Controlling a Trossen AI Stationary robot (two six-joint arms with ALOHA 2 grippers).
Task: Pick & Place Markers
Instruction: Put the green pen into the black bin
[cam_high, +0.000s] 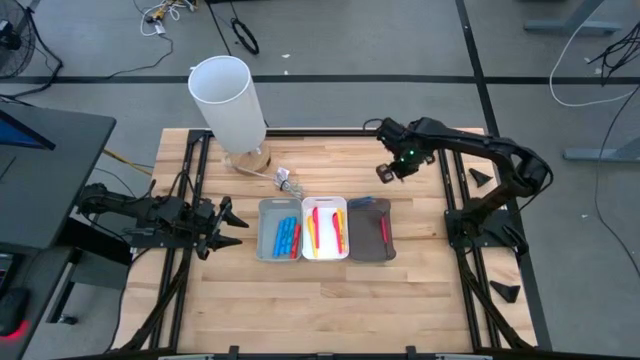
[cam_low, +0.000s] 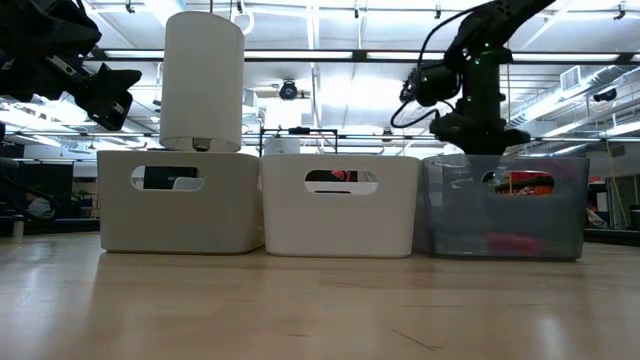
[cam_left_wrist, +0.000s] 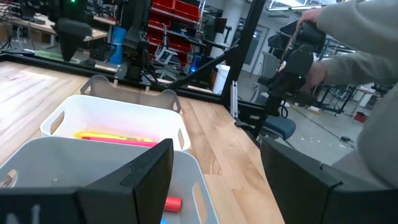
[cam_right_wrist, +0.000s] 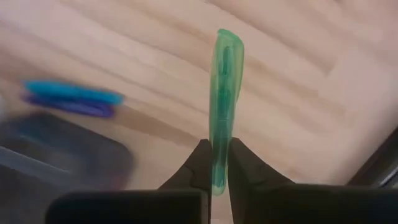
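Three small trays stand side by side mid-table: a light grey one (cam_high: 280, 230) with blue and red markers, a white one (cam_high: 325, 228) with yellow and red markers (cam_high: 316, 228), and a dark grey one (cam_high: 371, 230) with a red marker. My right gripper (cam_high: 388, 172) hangs over the table beyond the dark tray, shut on a green marker (cam_right_wrist: 225, 93). A blue marker (cam_right_wrist: 71, 92) and a purple marker (cam_right_wrist: 68, 107) lie on the wood by the dark tray's far edge. My left gripper (cam_high: 235, 228) waits open, level, left of the trays. My right gripper pinches the green marker near one end (cam_right_wrist: 219, 177) between its two fingers, coming from above and pointing down. The marker reaches out from the fingertips along their line and is lifted clear of the wooden table.
A tall white cylinder (cam_high: 228, 105) stands on a wooden disc at the far left. A small bundled cord (cam_high: 285, 180) lies beyond the trays. The near half of the table (cam_high: 330, 300) is bare wood. A person's sleeve (cam_left_wrist: 360, 37) shows at the table's near side.
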